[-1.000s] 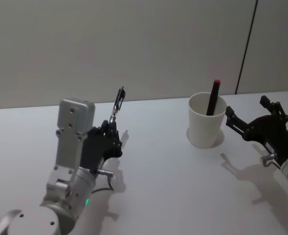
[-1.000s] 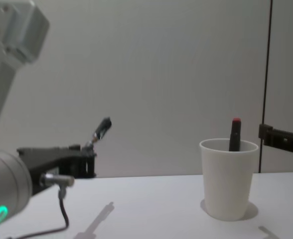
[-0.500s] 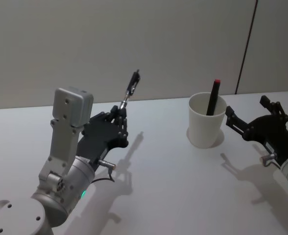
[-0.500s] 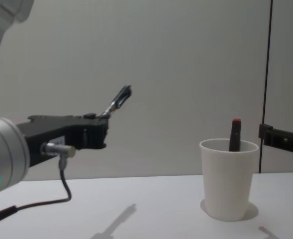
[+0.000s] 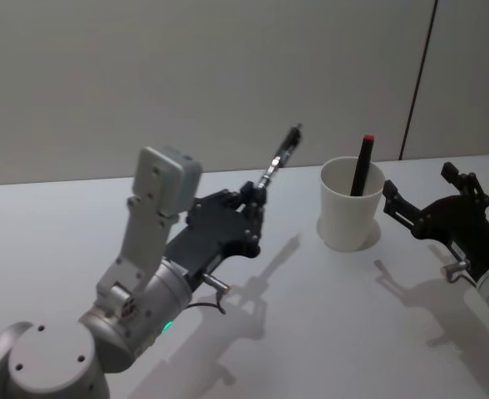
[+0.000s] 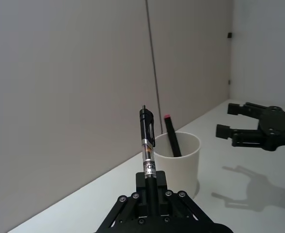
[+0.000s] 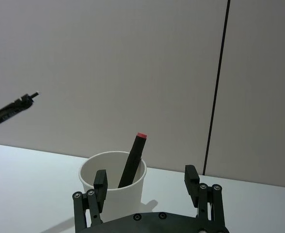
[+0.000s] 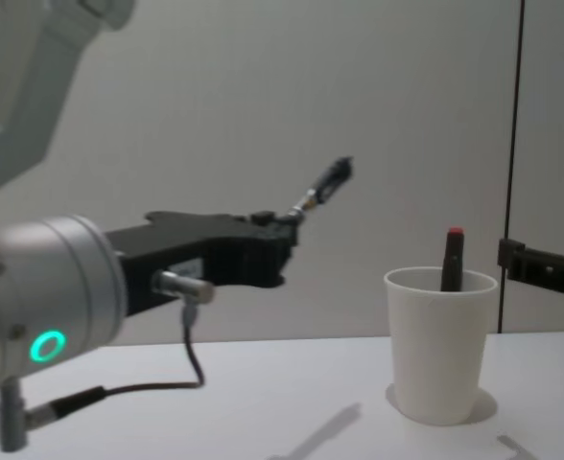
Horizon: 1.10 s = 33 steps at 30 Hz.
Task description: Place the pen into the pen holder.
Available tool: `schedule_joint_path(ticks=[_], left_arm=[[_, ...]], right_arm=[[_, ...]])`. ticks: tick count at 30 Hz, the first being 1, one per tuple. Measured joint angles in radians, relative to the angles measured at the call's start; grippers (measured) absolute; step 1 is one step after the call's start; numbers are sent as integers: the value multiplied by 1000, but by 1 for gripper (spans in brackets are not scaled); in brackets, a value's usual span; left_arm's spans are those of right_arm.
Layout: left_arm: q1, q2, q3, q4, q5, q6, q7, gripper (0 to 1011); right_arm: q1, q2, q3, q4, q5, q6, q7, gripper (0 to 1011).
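- White and paper-like, the pen holder (image 5: pixel 351 214) stands upright on the pale table (image 5: pixel 311 332), toward our right side and near the wall (image 5: pixel 186 75) behind.
- We see a red-capped pen (image 5: pixel 363 165) leaning inside it, with its top rising above the rolled rim.
- Our left gripper (image 5: pixel 253 198) is raised above the table, to the left of the pen holder and apart from it. Its fingers are clamped on the lower end of the pen (image 5: pixel 283 155).
- That pen is dark, with a clear band just above the grip and a clip at its upper end. It tilts up and toward the pen holder.
- In the chest view its upper end is higher than the rim and left of the opening, not over it.
- Our right gripper (image 5: pixel 419 184) is raised just to the right of the pen holder. Its fingers are spread wide and hold nothing.
- The left wrist view shows a gap between those fingers and the cup wall.
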Motion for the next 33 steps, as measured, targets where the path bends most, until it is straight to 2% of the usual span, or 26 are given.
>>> schedule_joint_path(ticks=[7, 13, 33], left_arm=[[-35, -29, 21, 41, 36, 5, -82, 118], [-53, -46, 33, 65, 55, 6, -121, 118], [-78, -64, 42, 88, 63, -5, -173, 118]], right_arm=[[0, 0, 0, 0, 0, 0, 0, 1001], [0, 0, 0, 0, 0, 0, 0, 1002], [0, 0, 0, 0, 0, 0, 0, 1001]])
